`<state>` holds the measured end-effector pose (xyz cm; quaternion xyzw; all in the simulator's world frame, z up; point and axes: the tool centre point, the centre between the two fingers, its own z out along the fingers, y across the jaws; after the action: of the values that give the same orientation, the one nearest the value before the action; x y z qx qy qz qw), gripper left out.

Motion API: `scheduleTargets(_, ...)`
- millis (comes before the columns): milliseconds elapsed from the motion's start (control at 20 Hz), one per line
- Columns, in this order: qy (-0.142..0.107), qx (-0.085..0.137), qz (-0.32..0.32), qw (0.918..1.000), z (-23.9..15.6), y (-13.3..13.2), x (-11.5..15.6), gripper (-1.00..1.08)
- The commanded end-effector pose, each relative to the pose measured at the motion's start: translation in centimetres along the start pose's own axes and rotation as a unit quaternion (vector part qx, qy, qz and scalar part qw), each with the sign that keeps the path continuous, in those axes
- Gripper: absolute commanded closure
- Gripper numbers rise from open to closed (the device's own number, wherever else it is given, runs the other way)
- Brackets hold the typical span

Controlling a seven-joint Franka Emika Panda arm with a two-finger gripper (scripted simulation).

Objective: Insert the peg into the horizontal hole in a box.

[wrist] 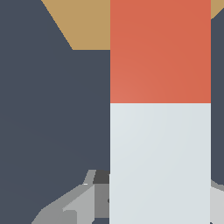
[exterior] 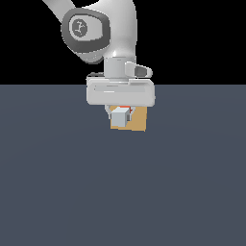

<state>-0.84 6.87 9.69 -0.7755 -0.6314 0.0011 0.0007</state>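
The peg is a long square bar. In the exterior view its grey-white end faces the camera, with a sliver of red behind it. In the wrist view its white half and red half fill the frame, and the red end points at the tan box. The box sits on the floor right behind the peg. My gripper is shut on the peg's white part, and a finger shows on each side of it. The peg hides the hole. I cannot tell whether the red tip is inside it.
The dark blue-grey floor spreads flat around the box. The white arm rises above the gripper hand. No other objects show.
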Motion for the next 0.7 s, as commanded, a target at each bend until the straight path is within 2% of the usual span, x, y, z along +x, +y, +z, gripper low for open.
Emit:
scheduleTargets(0, 0.000, -0.001, 0.001, 1.0000, -0.14, 0.15, -0.01, 1.08)
scheduleTargets(650, 0.000, -0.001, -0.001, 1.0000, -0.14, 0.13, 0.63, 1.08)
